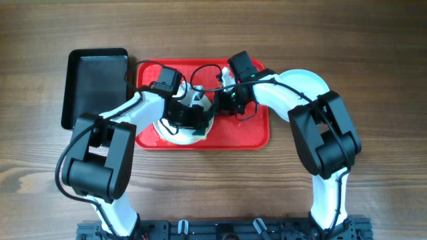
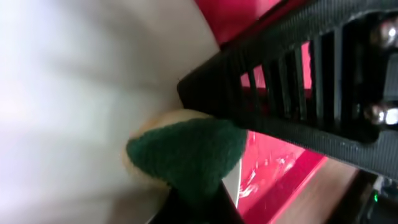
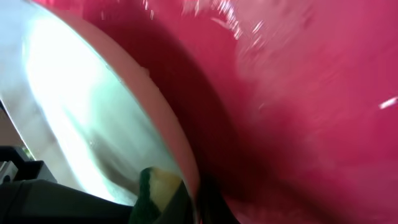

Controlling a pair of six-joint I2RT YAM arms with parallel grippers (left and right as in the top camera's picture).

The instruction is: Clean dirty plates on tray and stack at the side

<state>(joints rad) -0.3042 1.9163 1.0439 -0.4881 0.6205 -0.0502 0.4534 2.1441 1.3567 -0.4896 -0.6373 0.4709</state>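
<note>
A whitish plate (image 1: 170, 133) lies on the left half of the red tray (image 1: 247, 133), mostly hidden by both grippers. My left gripper (image 1: 193, 117) is shut on a green and yellow sponge (image 2: 186, 149), which it presses against the plate's pale face (image 2: 74, 93). My right gripper (image 1: 220, 103) meets it from the right and is shut on the plate's rim (image 3: 168, 130), which looks tilted up off the tray (image 3: 298, 112). The sponge (image 3: 155, 186) shows at the bottom of the right wrist view. Another pale plate (image 1: 307, 79) lies on the table to the right of the tray, partly behind the right arm.
A black rectangular bin (image 1: 97, 83) stands against the tray's left side. The tray (image 2: 267, 174) looks wet and glossy. The right gripper's black body (image 2: 311, 93) crosses close above the sponge in the left wrist view. Bare wooden table surrounds the tray.
</note>
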